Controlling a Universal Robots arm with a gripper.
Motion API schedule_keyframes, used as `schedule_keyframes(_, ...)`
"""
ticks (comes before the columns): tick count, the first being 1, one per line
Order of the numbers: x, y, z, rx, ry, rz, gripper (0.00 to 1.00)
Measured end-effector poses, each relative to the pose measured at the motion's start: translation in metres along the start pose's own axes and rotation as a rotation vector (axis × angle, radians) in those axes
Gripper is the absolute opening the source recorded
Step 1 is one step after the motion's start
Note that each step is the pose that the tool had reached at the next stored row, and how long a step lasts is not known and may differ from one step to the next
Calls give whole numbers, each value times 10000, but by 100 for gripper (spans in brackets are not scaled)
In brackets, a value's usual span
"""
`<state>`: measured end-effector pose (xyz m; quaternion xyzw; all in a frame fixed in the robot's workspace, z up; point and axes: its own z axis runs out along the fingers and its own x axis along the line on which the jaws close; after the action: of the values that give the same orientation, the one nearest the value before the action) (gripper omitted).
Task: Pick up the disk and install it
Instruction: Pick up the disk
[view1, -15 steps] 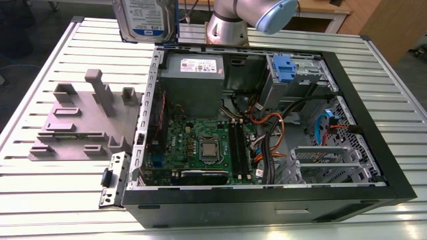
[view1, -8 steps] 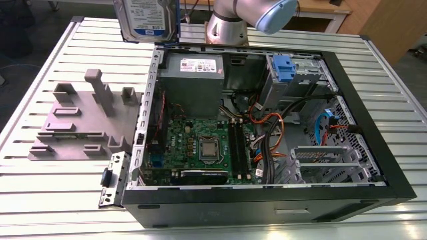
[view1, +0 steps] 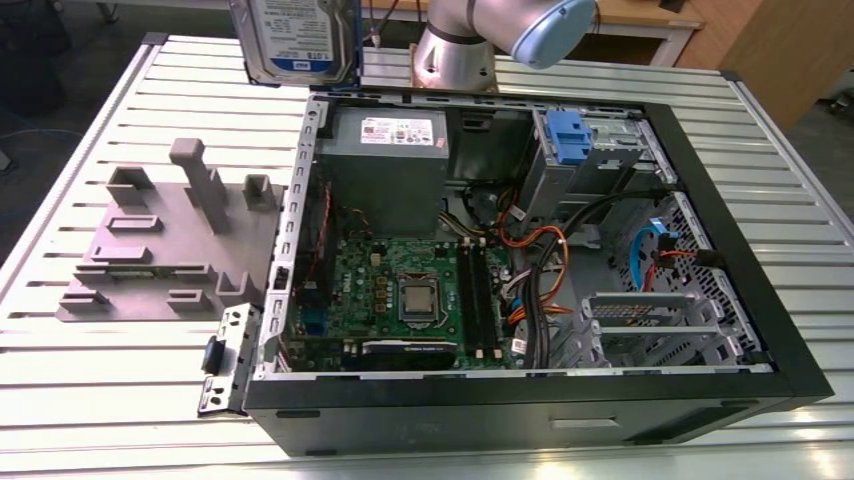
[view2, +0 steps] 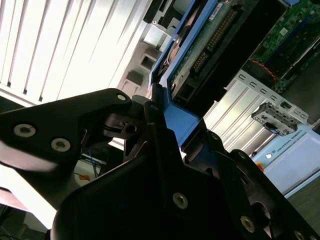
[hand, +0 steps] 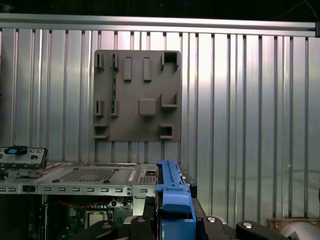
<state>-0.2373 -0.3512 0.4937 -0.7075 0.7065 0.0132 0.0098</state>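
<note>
The disk (view1: 296, 40) hangs upright in the air above the table's far edge, behind the open computer case (view1: 747, 300); its white-and-blue label faces the exterior view. In both wrist views my gripper (hand: 172, 212) is shut on the disk's blue carrier (hand: 172, 192), which sits between the black fingers (hand: 142, 220). The second wrist view shows the carrier (view2: 175, 112) and the disk's green circuit side (view2: 210, 45) running away from the gripper (view2: 162, 112). The case's board lies below.
The case lies on its side with the motherboard (view1: 414, 290), a grey power-supply box (view1: 387, 150), a blue-latched bay (view1: 567, 135) and a metal drive cage (view1: 641, 320) inside. A grey fixture plate (view1: 160, 250) with upright blocks stands at the exterior view's left. The arm's base (view1: 461, 55) rises behind the case.
</note>
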Motion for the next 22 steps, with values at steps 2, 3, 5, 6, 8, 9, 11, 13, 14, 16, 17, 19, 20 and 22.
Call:
schedule_keyframes(2, 0, -7, 0, -1, 1, -1, 36)
schedule_keyframes(3, 0, -9, 0, 0, 0, 0, 36)
schedule_keyframes(5, 0, -14, 0, 0, 0, 0, 36)
schedule_keyframes(6, 0, -15, 0, 0, 0, 0, 36)
schedule_keyframes(8, 0, -19, 0, 0, 0, 0, 36)
schedule_keyframes(9, 0, -22, 0, -1, 0, 0, 36)
schedule_keyframes(11, 0, -26, 0, 0, 0, 0, 36)
schedule_keyframes(13, 0, -30, 0, 0, 0, 0, 36)
schedule_keyframes(14, 0, -31, 0, 0, 0, 0, 36)
schedule_keyframes(16, 0, -36, -1, -1, 1, 0, 36)
schedule_keyframes(17, 0, -38, 0, 0, 0, 0, 36)
schedule_keyframes(19, 0, -41, 0, 0, 0, 0, 36)
schedule_keyframes(20, 0, -43, 0, 0, 0, 0, 36)
schedule_keyframes(22, 0, -51, -1, 0, 0, -1, 36)
